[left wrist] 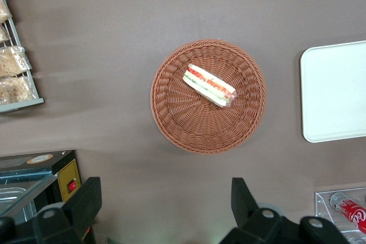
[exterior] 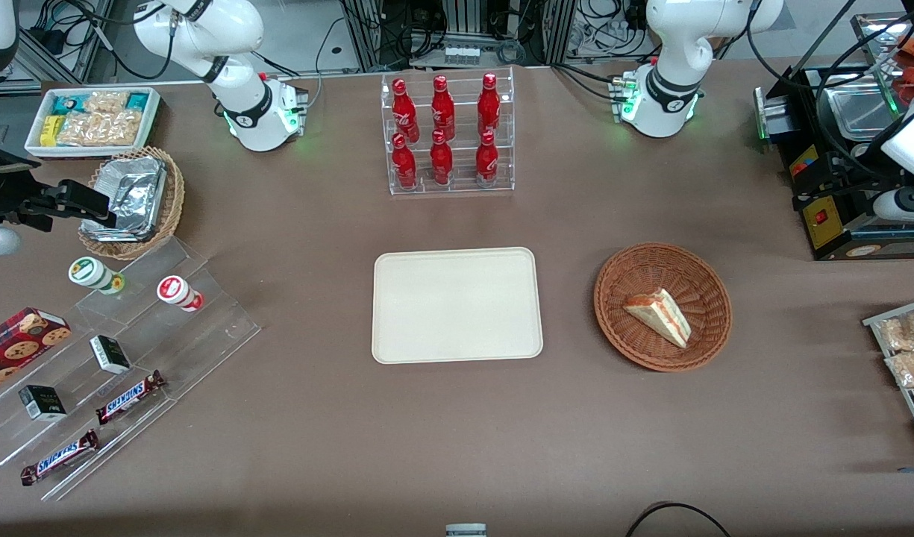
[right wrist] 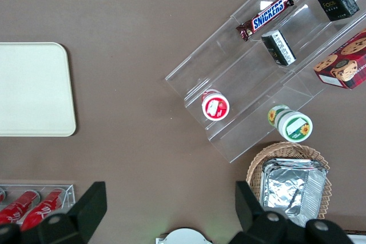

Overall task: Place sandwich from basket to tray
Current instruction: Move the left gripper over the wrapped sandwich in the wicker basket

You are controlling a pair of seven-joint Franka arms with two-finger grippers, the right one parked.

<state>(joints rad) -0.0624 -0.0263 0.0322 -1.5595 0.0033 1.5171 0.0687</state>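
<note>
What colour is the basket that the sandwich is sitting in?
Reddish-brown woven wicker basket, clearest in the left wrist view; the open claw hovers above it.

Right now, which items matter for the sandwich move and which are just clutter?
Job:
sandwich, lying in the basket
tray, bare, beside the basket
gripper, open, high above the table near the basket

Clutter:
bottle rack
foil containers
snack bin
Snickers bars
cookie box
</note>
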